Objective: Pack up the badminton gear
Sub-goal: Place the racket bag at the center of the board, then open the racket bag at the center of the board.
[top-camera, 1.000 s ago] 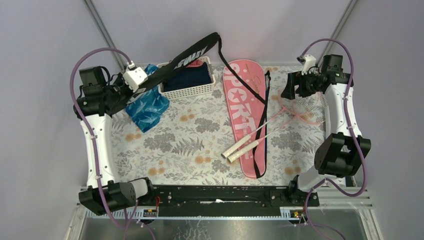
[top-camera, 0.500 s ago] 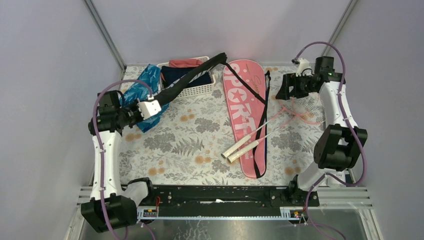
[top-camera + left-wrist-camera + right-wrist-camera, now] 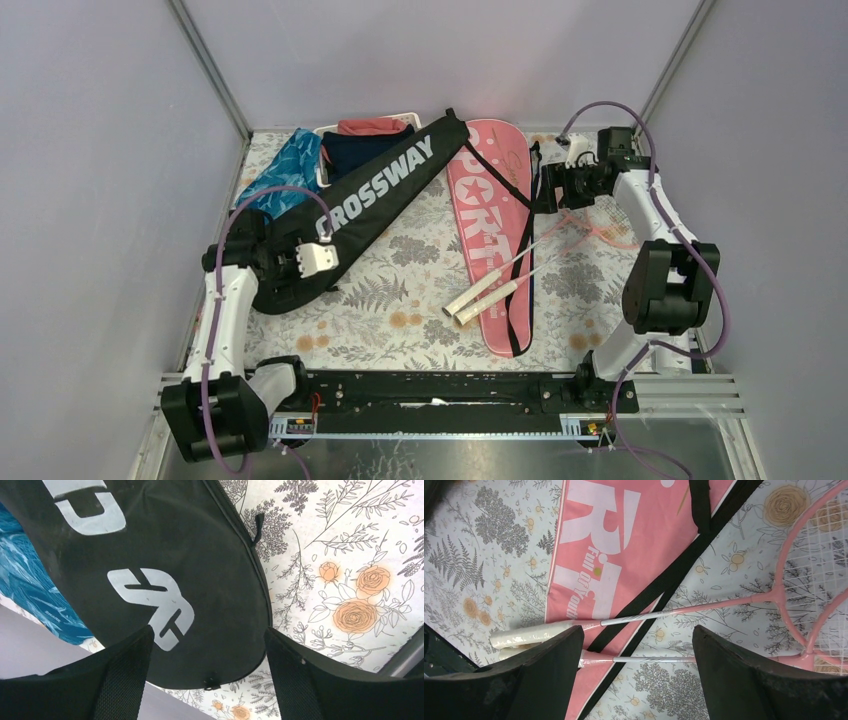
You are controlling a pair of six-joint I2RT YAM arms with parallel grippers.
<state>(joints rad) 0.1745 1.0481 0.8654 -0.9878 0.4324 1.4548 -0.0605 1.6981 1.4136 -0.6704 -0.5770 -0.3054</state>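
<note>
Black "CROSSWAY" racket-shaped fabric bag [image 3: 375,190] lies flat, running diagonally from the left edge of the floral-covered counter [image 3: 400,305] to its far middle. Left end effector [image 3: 207,632] is spread wide over the bag's rounded end. Pink "SPORT" racket-shaped bag [image 3: 485,215] lies just right, with two pink white-handled rackets [image 3: 520,262] across it and the right end effector [image 3: 638,630] spread above.

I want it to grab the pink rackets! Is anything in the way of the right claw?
No, nothing visible. The right gripper hangs open above the rackets, which lie bare across the pink bag and the table.
</note>
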